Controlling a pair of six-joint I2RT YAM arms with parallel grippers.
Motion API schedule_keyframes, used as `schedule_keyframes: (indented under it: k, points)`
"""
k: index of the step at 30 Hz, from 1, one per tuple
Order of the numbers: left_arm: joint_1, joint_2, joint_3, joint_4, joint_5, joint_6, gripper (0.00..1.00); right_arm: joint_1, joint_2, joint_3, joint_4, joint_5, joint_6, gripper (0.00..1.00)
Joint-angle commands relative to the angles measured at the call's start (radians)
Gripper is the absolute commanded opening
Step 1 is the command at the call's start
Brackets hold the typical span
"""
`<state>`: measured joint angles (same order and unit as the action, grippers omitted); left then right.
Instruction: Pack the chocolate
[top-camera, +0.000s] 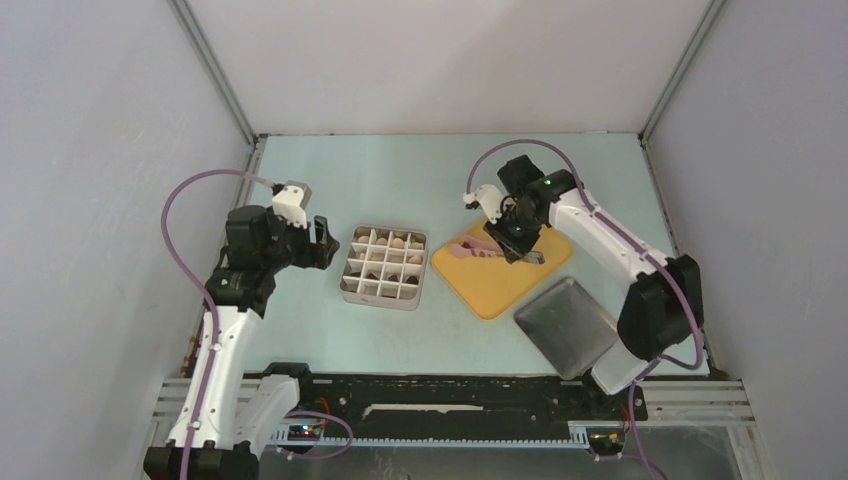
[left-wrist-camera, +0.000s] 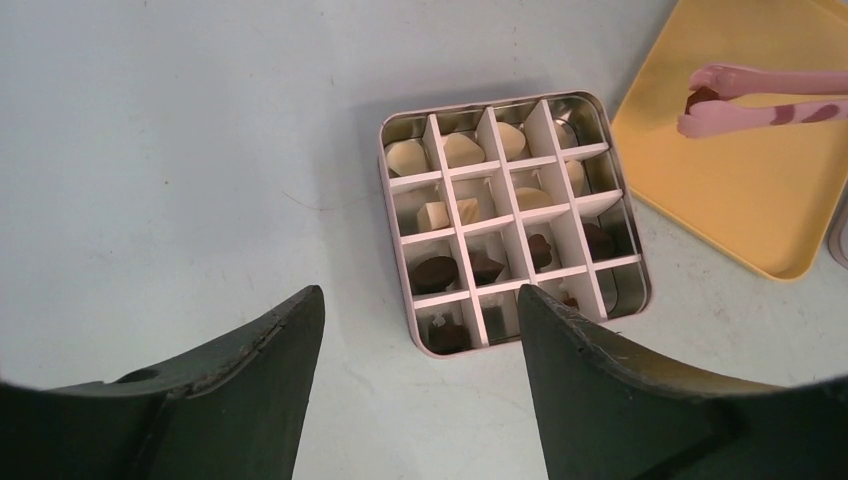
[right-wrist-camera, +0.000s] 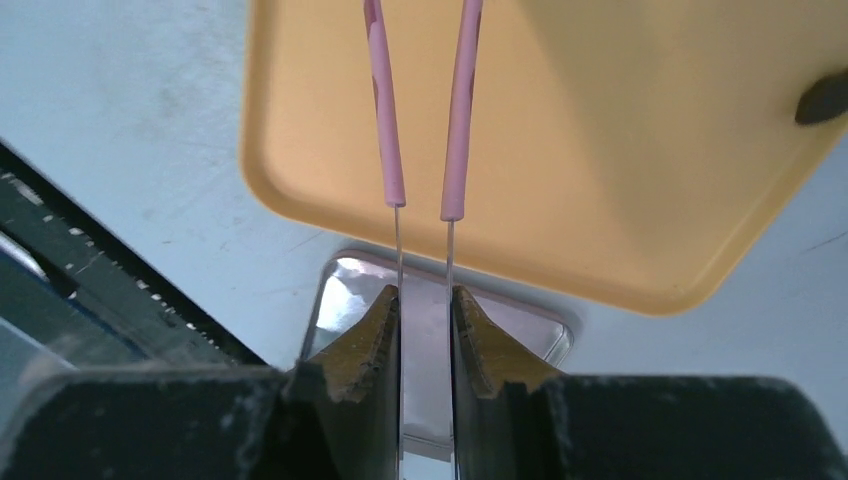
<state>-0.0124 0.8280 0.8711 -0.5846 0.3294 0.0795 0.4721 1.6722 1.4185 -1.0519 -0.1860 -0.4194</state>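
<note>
The divided box (top-camera: 383, 297) stands mid-table and holds cream chocolates (left-wrist-camera: 407, 157) in its far cells and dark chocolates (left-wrist-camera: 436, 272) in its near cells. My left gripper (top-camera: 322, 240) is open and empty, just left of the box; in its wrist view (left-wrist-camera: 420, 310) the fingers frame the box's near corner. My right gripper (top-camera: 518, 245) is shut on the handles of the pink tongs (top-camera: 470, 248) over the yellow tray (top-camera: 500, 285). A dark piece (left-wrist-camera: 702, 100) sits between the tong tips. Another dark piece (right-wrist-camera: 825, 97) lies on the tray.
A shiny metal lid (top-camera: 567, 325) lies at the near right, touching the yellow tray's corner; it also shows under my right fingers (right-wrist-camera: 345, 290). The black rail (top-camera: 450, 395) runs along the table's near edge. Grey walls enclose the table on three sides.
</note>
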Motion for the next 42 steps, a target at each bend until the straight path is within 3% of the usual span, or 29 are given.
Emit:
schedule_keyframes:
  k: [1,5,16,24,28,42]
  points:
    - [0.009,-0.016,-0.027,0.043,0.029,0.008,0.75,0.103,-0.131,0.059,-0.021,-0.08,-0.045,0.14]
    - [0.009,-0.015,-0.031,0.047,0.03,0.003,0.76,0.198,-0.098,0.126,-0.038,-0.142,-0.063,0.14]
    - [0.037,-0.049,-0.06,0.069,0.028,0.001,0.78,0.381,0.207,0.484,-0.139,-0.201,-0.072,0.16]
    - [0.038,-0.056,-0.063,0.08,0.038,-0.004,0.78,0.4,0.337,0.6,-0.149,-0.229,-0.065,0.19]
    - [0.04,-0.051,-0.054,0.084,0.043,-0.009,0.79,0.407,0.374,0.623,-0.169,-0.233,-0.066,0.28]
    - [0.049,-0.062,-0.067,0.086,0.051,-0.007,0.79,0.398,0.359,0.625,-0.155,-0.223,-0.049,0.36]
